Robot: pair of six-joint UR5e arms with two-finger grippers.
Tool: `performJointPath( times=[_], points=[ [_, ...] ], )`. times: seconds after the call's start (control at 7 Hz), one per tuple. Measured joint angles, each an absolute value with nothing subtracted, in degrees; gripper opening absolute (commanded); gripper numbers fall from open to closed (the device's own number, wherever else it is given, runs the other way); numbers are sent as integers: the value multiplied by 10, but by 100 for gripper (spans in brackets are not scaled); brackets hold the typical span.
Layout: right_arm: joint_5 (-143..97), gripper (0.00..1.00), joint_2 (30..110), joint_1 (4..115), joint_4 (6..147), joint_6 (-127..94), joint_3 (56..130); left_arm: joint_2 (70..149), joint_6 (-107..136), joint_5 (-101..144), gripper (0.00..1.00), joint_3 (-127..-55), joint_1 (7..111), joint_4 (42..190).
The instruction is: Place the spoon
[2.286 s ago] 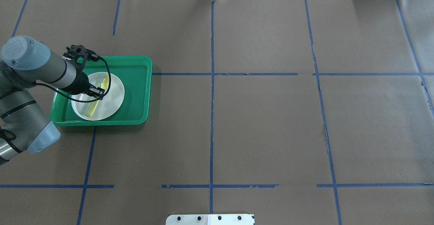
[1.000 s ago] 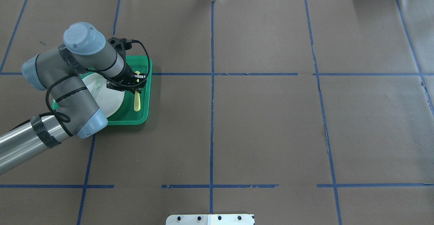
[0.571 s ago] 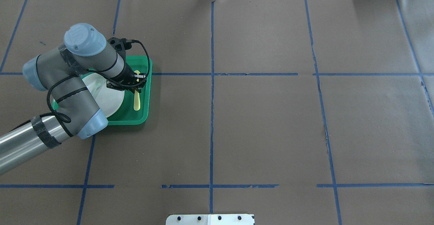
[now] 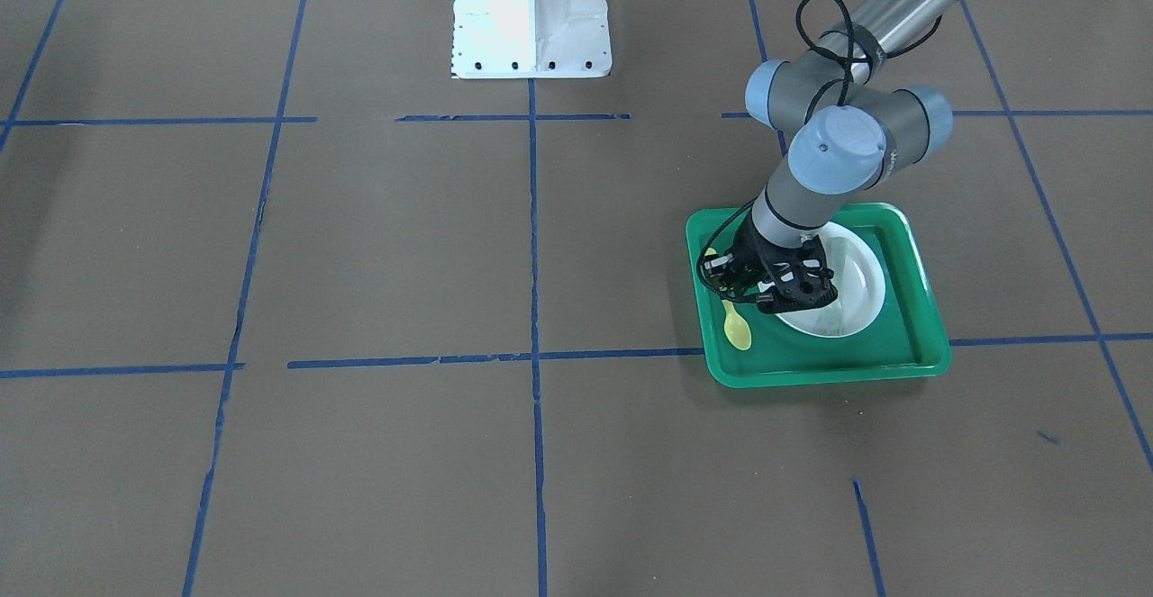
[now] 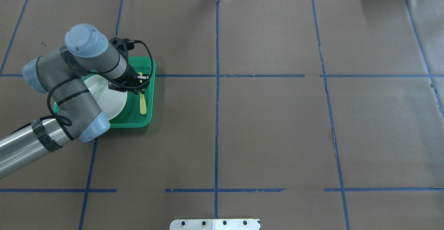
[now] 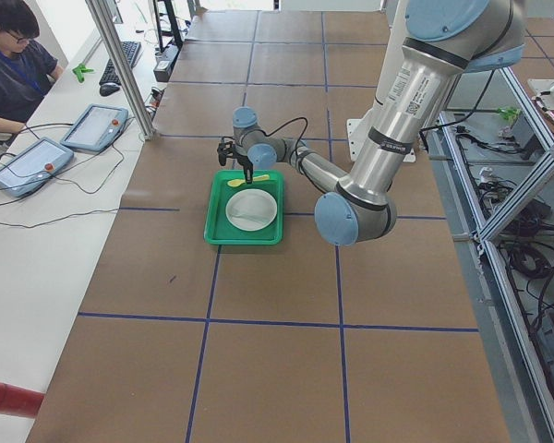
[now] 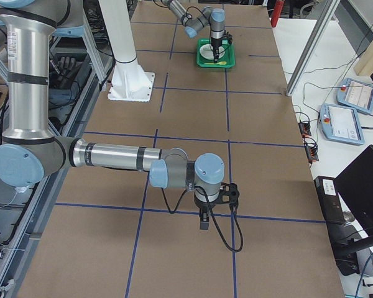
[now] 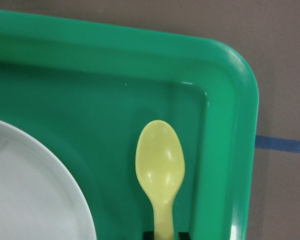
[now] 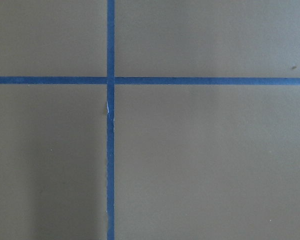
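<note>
The small yellow spoon (image 8: 160,162) lies in the green tray (image 5: 148,118), in the strip between the white plate (image 5: 111,101) and the tray's right wall. Its bowl points to the tray's far corner. It also shows in the front view (image 4: 738,331) and in the overhead view (image 5: 142,105). My left gripper (image 5: 138,84) stands low over the spoon. In the left wrist view the left gripper (image 8: 164,235) is opening, with a fingertip (image 8: 149,235) on each side of the handle. My right gripper (image 7: 203,218) shows only in the right side view; I cannot tell whether it is open or shut.
A pale translucent fork (image 4: 833,316) lies on the plate (image 4: 856,277). The tray (image 4: 811,372) sits on brown paper marked with blue tape lines (image 5: 216,119). The robot's white base (image 4: 530,16) is at mid table. An operator (image 6: 14,65) sits beyond the table's edge.
My left gripper carried the spoon off the plate to the tray's right strip. In the last half second the handle end shifted slightly right.
</note>
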State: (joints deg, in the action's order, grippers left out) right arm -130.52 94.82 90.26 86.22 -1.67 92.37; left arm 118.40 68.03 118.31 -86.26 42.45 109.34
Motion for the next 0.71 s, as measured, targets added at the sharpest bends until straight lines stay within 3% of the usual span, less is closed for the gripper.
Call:
performJointPath(
  times=[0.14,0.29,0.43,0.57,0.71],
  points=[
    [-1305,100,948,903,862,-17,924,1184,680,1183,29,-864,425,1093],
    [-1305,100,948,903,862,-17,924,1183,679,1183,37,-871,425,1093],
    [-1305,100,948,903,863,-17,924,1180,678,1182,87,-889,429,1092],
    [-1305,100,948,903,863,-17,924,1174,676,1182,100,-911,436,1089],
    [-1305,100,948,903,863,-17,924,1165,677,1182,100,-938,445,1086]
  ],
)
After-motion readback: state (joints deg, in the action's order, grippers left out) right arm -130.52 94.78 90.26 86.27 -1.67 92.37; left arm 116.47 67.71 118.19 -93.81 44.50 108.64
